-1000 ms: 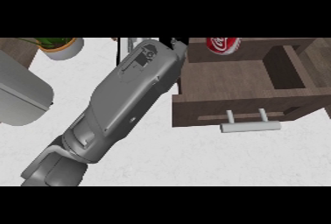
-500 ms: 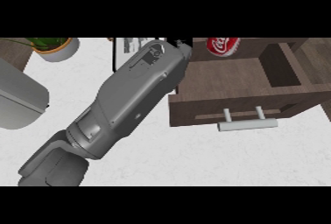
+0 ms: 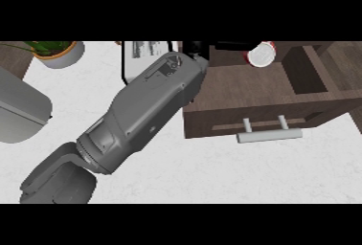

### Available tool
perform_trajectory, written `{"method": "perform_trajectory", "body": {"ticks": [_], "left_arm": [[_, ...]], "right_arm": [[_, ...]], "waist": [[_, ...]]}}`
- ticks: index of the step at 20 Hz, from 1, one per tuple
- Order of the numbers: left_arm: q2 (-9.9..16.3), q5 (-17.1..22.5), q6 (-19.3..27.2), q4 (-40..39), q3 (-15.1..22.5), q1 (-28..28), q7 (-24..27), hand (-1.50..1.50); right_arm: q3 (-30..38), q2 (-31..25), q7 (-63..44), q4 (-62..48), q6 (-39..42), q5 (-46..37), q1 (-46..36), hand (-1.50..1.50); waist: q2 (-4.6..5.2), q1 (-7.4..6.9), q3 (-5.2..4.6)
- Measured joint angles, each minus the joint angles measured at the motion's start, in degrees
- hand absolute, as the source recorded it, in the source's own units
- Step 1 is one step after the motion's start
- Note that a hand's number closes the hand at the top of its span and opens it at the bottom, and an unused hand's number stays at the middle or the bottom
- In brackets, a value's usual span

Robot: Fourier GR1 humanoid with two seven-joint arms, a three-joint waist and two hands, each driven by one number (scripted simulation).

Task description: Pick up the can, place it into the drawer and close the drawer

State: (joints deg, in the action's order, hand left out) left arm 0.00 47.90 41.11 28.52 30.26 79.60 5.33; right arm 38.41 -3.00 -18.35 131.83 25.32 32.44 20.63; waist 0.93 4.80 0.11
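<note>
Only one arm is seen: the grey left forearm point(image 3: 145, 112) is laid diagonally across the view, from the lower left corner up to the top centre. The left hand point(image 3: 216, 46) is seen only as a black strip at the very top of the scene, just past the wrist and over the drawer's back left corner. Most of it is cut off by the edge, so open or closed cannot be told.

The can point(image 3: 261, 53) is found just right of that black strip, touching it or nearly so. It is red with a pale round end turned toward the camera. It is placed over the far end of the drawer's inside. Whether it is resting on the drawer floor or is held above it cannot be told.

The drawer point(image 3: 244, 88) is pulled open, and its brown wooden floor is exposed. Its front panel faces the lower edge of the view, with a pale bar handle point(image 3: 269, 136) mounted on two posts.

The white counter point(image 3: 233, 174) is seen below and left of the drawer. A potted plant point(image 3: 60, 52) stands at the top left. A large grey rounded object point(image 3: 17, 115) is cut by the left edge.
</note>
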Motion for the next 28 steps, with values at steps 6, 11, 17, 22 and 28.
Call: {"method": "perform_trajectory", "body": {"ticks": [6,11,17,22,28], "left_arm": [[0.0,3.1,2.7,-0.9,3.1,0.3,0.4,-1.5],[0.0,5.4,3.9,-1.6,4.4,0.2,2.2,-1.5],[0.0,7.9,3.7,-1.8,5.0,-0.3,5.2,-1.5],[0.0,9.6,3.8,-1.4,4.7,-0.1,7.1,-1.5],[0.0,11.3,4.4,-0.3,4.9,0.7,10.3,-1.5]], "right_arm": [[-0.3,-0.1,-0.5,-0.1,-0.6,-0.4,-1.2,-1.5],[-0.9,1.1,-0.1,0.3,-0.4,-1.4,-0.8,-1.5],[-0.6,0.1,0.4,0.8,-0.4,-2.8,-2.3,-1.5],[-0.1,-2.4,5.8,2.3,2.1,-9.0,-4.8,-1.5],[-4.2,-2.5,10.2,4.5,3.4,-19.3,-8.6,-1.5]], "waist": [[0.13,0.37,0.01],[0.15,0.46,0.01],[0.2,0.28,0.0],[0.27,-0.02,-0.02],[0.23,-0.91,-0.03]]}}
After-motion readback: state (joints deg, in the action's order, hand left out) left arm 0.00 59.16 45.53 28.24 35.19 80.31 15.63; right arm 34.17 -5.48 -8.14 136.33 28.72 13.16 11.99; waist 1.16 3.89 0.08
